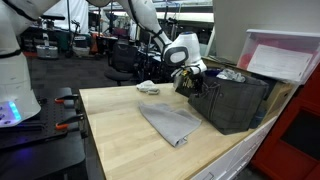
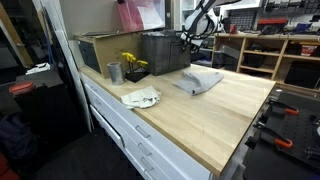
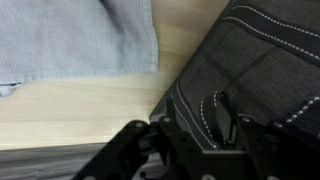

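1. The dark fabric bin (image 1: 235, 100) stands at the back of the wooden table (image 1: 115, 135). It is charcoal weave with pale stitching and a small loop on its side. A grey cloth (image 1: 170, 122) lies flat just beside it.
2. In the wrist view the bin runs off the frame. My fingers (image 3: 130, 150) are black against its dark cloth and blurred, so their edges are hard to make out.
3. My claw (image 1: 186, 74) hangs at the bin's near corner, well above the table. The jaws stand apart, and they do not pinch the fabric.
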